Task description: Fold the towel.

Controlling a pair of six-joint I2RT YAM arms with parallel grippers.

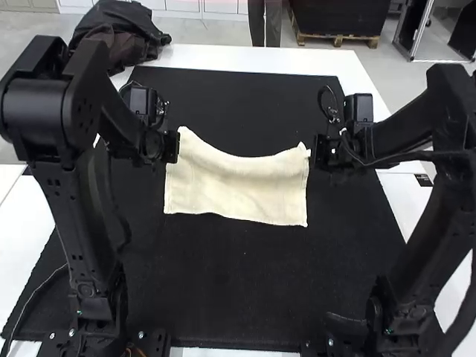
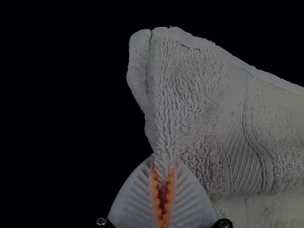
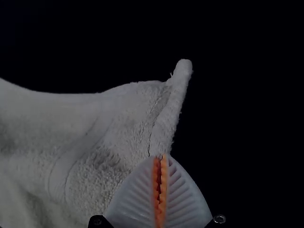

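The cream towel [image 1: 236,186] lies across the middle of the black mat, its far edge sagging between two raised corners. At its left far corner is my left gripper [image 1: 177,146]; at the right far corner is my right gripper [image 1: 312,152]. In the left wrist view, the left gripper [image 2: 164,183] is shut on a pinched bit of towel [image 2: 190,90] beside the corner. The right wrist view has the right gripper [image 3: 160,164] closed at the towel's side edge [image 3: 123,118], with the corner sticking out past its tips.
A black mat [image 1: 238,290] covers most of the white table [image 1: 223,56]. A dark jacket [image 1: 119,37] rests by the table's far left corner. The two arms stand on either side of the towel.
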